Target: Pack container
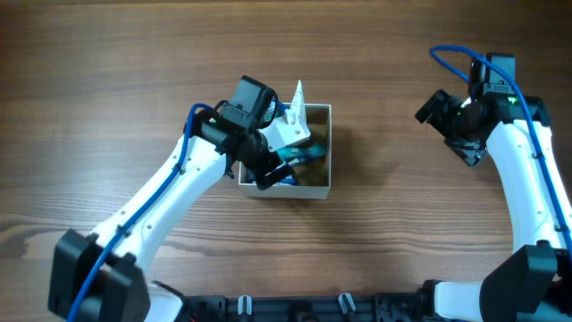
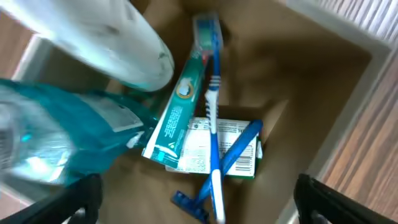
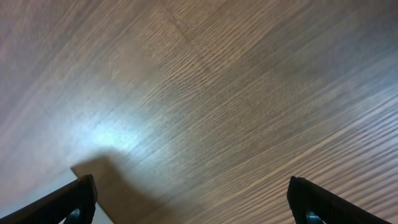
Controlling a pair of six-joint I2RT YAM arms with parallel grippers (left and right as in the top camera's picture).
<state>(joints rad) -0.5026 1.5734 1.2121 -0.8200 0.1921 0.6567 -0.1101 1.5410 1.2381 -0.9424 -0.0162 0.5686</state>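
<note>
The container (image 1: 330,152) is a square white-walled box at the table's middle; its tan cardboard inside (image 2: 298,87) fills the left wrist view. In it lie a teal toothpaste tube (image 2: 180,109), a blue and white toothbrush (image 2: 215,134), a blue razor (image 2: 239,152) and a green and white carton (image 2: 239,163). A white tube (image 2: 109,43) and a clear teal item (image 2: 50,140) lean at its far side. My left gripper (image 2: 199,208) hangs open and empty just above these items, over the box (image 1: 268,168). My right gripper (image 1: 451,130) is open and empty over bare table at the far right.
The wooden table (image 3: 236,93) surrounds the box on all sides. The white tube's flat end (image 1: 298,97) sticks up above the box's far wall. A pale strip (image 3: 43,193) shows at the lower left corner of the right wrist view.
</note>
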